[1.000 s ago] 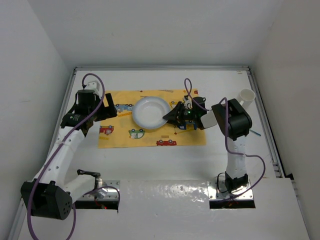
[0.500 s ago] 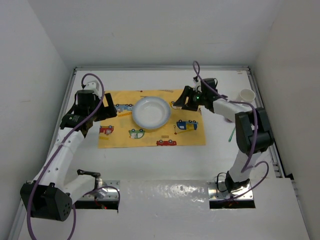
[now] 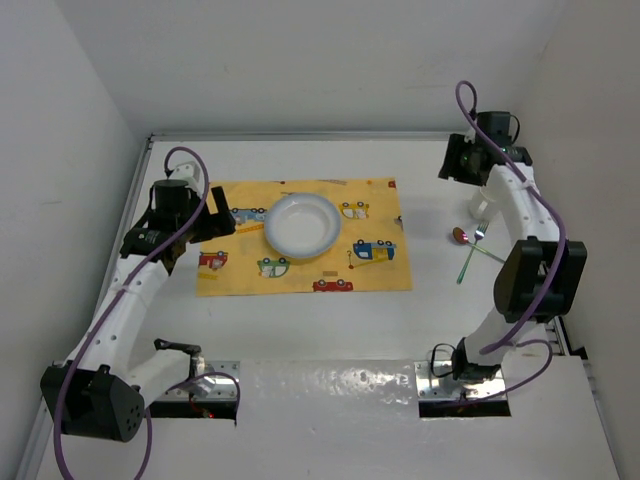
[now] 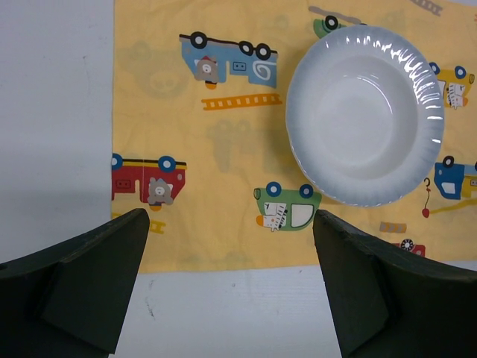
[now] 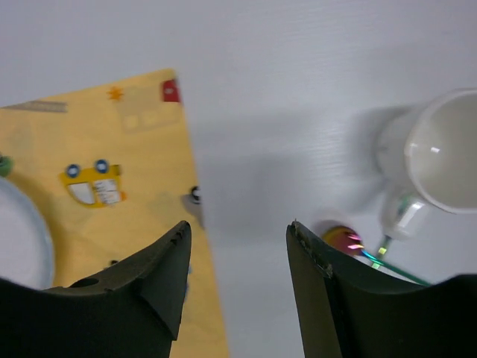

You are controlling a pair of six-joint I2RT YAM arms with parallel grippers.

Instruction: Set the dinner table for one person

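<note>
The white dinner table (image 3: 330,320) carries a yellow placemat (image 3: 300,270) printed with cartoon cars, and a white plate (image 3: 301,225) sits on it. My left gripper (image 3: 190,232) hovers over the mat's left end, open and empty; its view shows the plate (image 4: 365,115) on the mat (image 4: 209,149). My right gripper (image 3: 465,165) is high at the back right, open and empty, above a white cup (image 3: 482,203). In the right wrist view the cup (image 5: 447,153) stands upright. An iridescent spoon (image 5: 343,240) and a green-handled fork (image 5: 395,272) lie just in front of the cup.
The spoon (image 3: 459,236) and fork (image 3: 470,255) lie on bare table right of the mat. Grey rails (image 3: 530,230) edge the table, with white walls close behind and at both sides. Metal base plates (image 3: 460,385) are at the near edge.
My right arm has swung from over the mat beside the plate out to the back right, above the cup, uncovering the spoon and fork. The left arm has not moved.
</note>
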